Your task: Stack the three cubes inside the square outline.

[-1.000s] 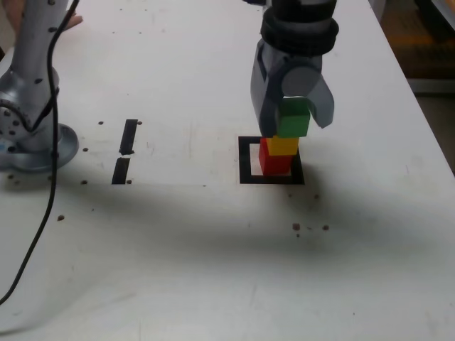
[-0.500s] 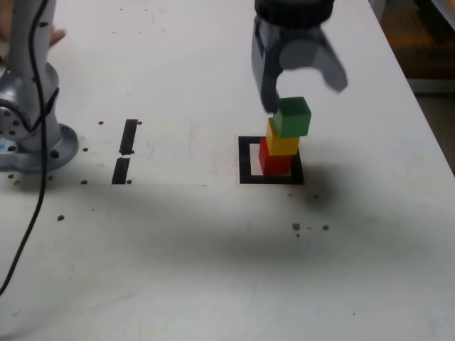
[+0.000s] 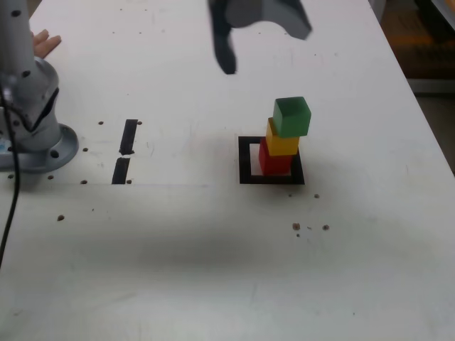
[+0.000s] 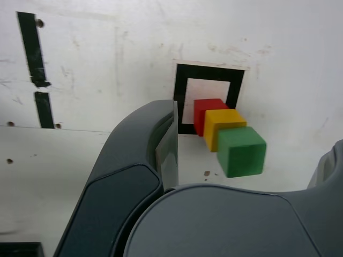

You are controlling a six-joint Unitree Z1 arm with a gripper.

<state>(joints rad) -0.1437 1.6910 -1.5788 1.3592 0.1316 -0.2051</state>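
The three cubes stand as one tower: red cube (image 3: 276,162) at the bottom, yellow cube (image 3: 283,144) on it, green cube (image 3: 292,116) on top, turned a little askew. The tower rests within the square outline (image 3: 245,160), toward the exterior view's right side of it. My gripper (image 3: 261,34) is open and empty, high above the table and up and to the exterior view's left of the tower. The wrist view looks down past one dark finger (image 4: 140,160) onto the green cube (image 4: 241,151), yellow cube (image 4: 224,124), red cube (image 4: 206,108) and square outline (image 4: 209,72).
Two short black strips (image 3: 129,135) (image 3: 121,170) lie to the exterior view's left of the outline. The arm's grey base (image 3: 32,138) stands at the far left, with a person's hand (image 3: 44,44) behind it. The table's edge (image 3: 426,121) runs along the right.
The gripper opened off the green cube, rose and swung to the exterior view's left. The green cube stays on the yellow one; the tower has not moved.
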